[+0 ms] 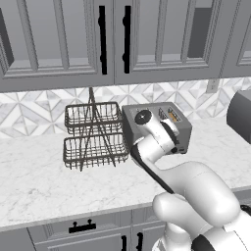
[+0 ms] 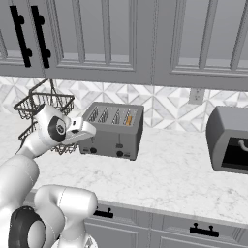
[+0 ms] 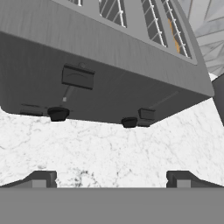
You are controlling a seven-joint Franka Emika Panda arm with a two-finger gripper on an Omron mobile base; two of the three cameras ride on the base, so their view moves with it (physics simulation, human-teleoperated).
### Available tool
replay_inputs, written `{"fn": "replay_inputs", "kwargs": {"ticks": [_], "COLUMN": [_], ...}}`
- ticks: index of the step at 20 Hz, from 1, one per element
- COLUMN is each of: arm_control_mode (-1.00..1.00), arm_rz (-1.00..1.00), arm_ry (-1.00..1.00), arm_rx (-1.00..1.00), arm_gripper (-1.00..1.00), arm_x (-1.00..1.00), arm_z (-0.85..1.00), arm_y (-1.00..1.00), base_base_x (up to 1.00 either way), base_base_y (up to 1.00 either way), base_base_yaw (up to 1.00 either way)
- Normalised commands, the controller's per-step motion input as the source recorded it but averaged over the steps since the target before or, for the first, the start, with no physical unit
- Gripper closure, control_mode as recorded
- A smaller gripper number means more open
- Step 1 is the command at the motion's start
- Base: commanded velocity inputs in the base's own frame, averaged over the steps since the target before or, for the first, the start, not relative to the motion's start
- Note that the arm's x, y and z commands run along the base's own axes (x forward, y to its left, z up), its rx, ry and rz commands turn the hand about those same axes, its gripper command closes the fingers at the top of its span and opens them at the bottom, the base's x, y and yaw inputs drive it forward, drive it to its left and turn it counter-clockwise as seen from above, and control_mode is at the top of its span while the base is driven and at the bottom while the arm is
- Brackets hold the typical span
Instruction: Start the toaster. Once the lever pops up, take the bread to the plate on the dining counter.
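worktop (image 1: 39, 171) (marble) | toaster (image 2: 116, 127) | basket rack (image 1: 93, 135)

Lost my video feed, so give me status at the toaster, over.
Gripper open, empty, short of the boxy grey brushed-metal toaster. Small dark lever tab on the bread's side down, already pressed. Tan bread slice in a slot. Nothing between fingers and lever.

Wire basket rack (image 1: 92, 136): a dark two-tier rack is seen upright toward the back of the worktop, close to the tiled wall.
Worktop (image 1: 44, 176): white marble-look surface with grey veins; grey drawer fronts with black handles (image 1: 82, 227) are set below its front edge.
Grey appliance (image 2: 229, 140): stood near the worktop's right end, with a dark opening in its front.
Wall cabinets (image 2: 121, 38): grey panelled doors with black vertical handles are hung above.
Backsplash (image 2: 164, 104): patterned in pale geometric tiles; an outlet plate (image 2: 196, 96) is fixed on it.
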Motion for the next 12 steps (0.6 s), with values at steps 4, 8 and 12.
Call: {"fn": "replay_inputs", "kwargs": {"ticks": [4,8,12], "arm_control_mode": [-1.0,-1.0,-1.0], "arm_rz": [0.0,0.0,0.0], "arm_ry": [0.0,0.0,0.0], "arm_rx": [0.0,0.0,0.0], "arm_gripper": [-1.0,-1.0,-1.0], "arm_x": [0.0,0.0,0.0], "arm_z": [0.0,0.0,0.0], "arm_y": [0.0,0.0,0.0], "base_base_x": [0.0,0.0,0.0], "base_base_y": [0.0,0.0,0.0], "base_base_yaw": [0.0,0.0,0.0]}}
